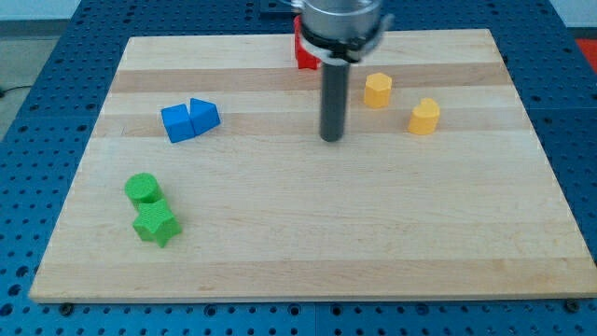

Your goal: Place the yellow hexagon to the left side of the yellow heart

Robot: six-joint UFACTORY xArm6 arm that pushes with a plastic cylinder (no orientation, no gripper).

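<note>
The yellow hexagon lies near the view's top, right of centre. The yellow heart lies a little below it and to its right, with a small gap between them. My tip rests on the board to the left of the hexagon and slightly below it, touching neither yellow block. The rod rises from the tip to the arm's body at the view's top edge.
A red block at the view's top is partly hidden behind the arm. A blue cube and a blue triangle touch at the left. A green cylinder and a green star sit at the lower left.
</note>
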